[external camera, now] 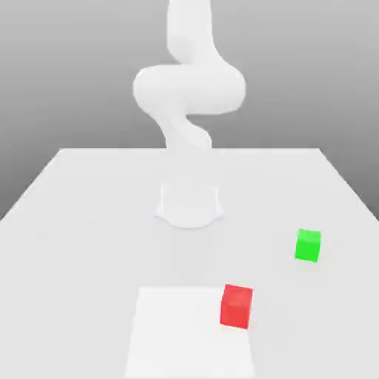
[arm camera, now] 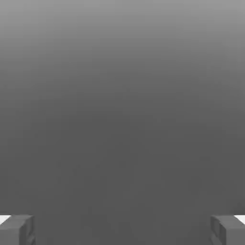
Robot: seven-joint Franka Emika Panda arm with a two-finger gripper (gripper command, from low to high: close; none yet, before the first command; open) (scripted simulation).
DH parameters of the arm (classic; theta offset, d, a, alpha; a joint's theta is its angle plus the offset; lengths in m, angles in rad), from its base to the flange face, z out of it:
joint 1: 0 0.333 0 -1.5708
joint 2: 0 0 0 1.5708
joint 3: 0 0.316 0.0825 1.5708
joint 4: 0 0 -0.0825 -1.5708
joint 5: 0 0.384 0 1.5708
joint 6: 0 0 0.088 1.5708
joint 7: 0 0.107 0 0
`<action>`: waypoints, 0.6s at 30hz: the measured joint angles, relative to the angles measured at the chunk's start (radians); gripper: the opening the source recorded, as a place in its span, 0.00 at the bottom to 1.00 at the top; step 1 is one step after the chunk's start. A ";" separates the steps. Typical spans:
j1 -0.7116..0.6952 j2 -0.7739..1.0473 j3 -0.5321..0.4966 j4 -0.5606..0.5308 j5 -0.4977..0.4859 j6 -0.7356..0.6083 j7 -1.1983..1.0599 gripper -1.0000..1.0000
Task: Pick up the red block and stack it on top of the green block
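cubes smooth and plain, red block (external camera: 236, 307) bright red, green block (external camera: 308, 246) bright green; jaws (arm camera: 122, 230) wide apart.

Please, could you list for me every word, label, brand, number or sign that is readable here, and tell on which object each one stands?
There are none to read: the red block, the green block, the white sheet-like area, the table and the arm show no text.
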 joint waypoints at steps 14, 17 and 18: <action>0.009 0.520 0.139 -0.299 0.029 0.309 0.279 0.50; 0.015 0.630 0.162 -0.362 0.009 0.374 0.356 0.50; 0.023 0.667 0.167 -0.383 -0.001 0.396 0.384 0.50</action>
